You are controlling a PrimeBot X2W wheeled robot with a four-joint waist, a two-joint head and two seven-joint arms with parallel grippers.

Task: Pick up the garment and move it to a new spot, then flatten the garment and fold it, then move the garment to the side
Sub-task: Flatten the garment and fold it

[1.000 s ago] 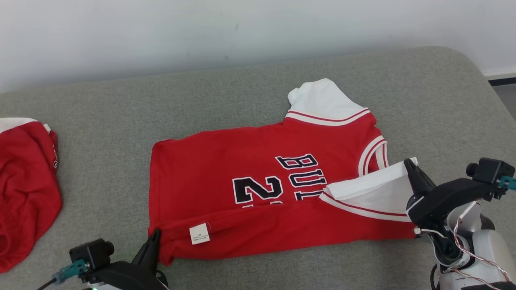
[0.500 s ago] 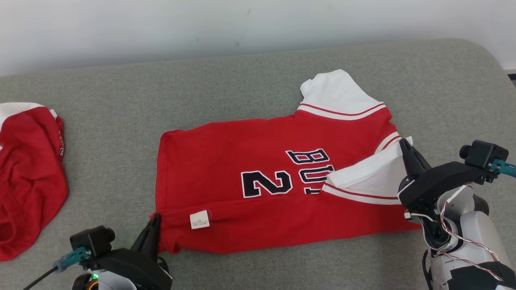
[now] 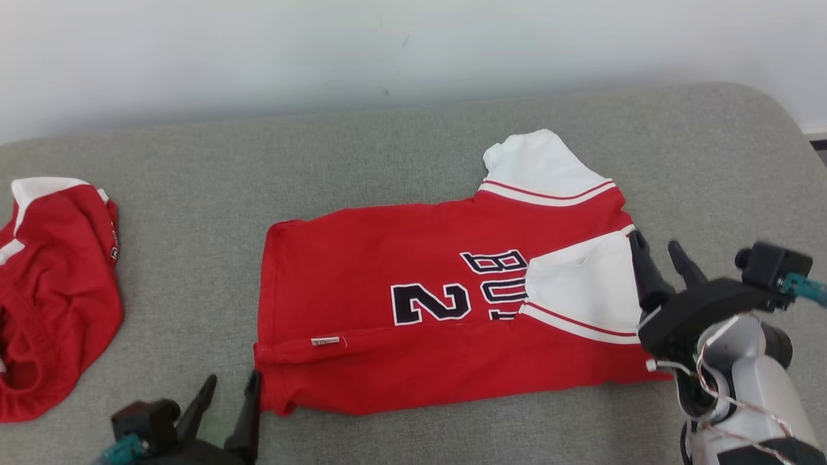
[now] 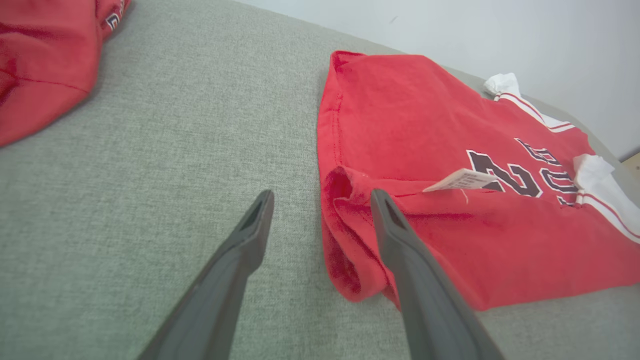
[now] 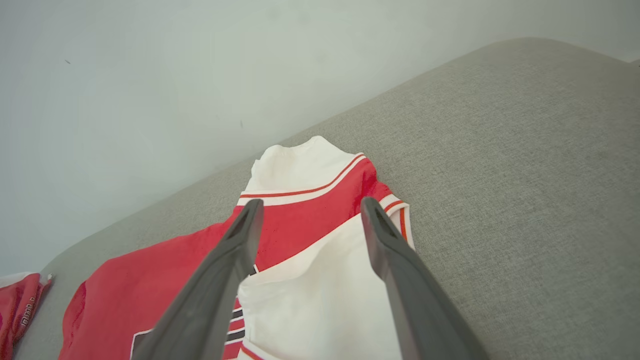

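Red short-sleeved jersey [image 3: 387, 271] [image 4: 425, 125] [image 5: 115, 295], white sleeves, black "2" + "BU" lettering, lies flat approx. centre of the grey fabric-covered surface [image 3: 194, 194]. Hem twd my left, neck end twd my right. Near long edge is turned up over the body in a strip. Small white label [image 3: 325, 340] [image 4: 460, 180] sits on that strip, nr the hem end, one edge lifted in the left wrist view. Near white sleeve [image 3: 581, 284] [image 5: 320, 300] is folded inward over the chest, covering part of the lettering. Far white sleeve [image 3: 536, 161] [image 5: 300, 165] sticks out flat twd the pale wall [image 3: 387, 45]. My left end effector [image 3: 231, 387] [image 4: 322, 200]: fingers spread apart, gripping nothing, low at the jersey's near hem corner. One finger runs alongside the rumpled corner fold, the other is over bare grey fabric; contact w/ cloth can't be judged. My right end effector [image 3: 656, 248] [image 5: 311, 202]: fingers likewise apart, holding nothing, at the neck end. One tip is at the outer edge of the folded sleeve, the other is off the cloth. 2nd red garment w/ white trim [image 3: 58, 290] [image 4: 40, 50] [image 5: 20, 300] lies crumpled far left on the same surface, well apart from the jersey.
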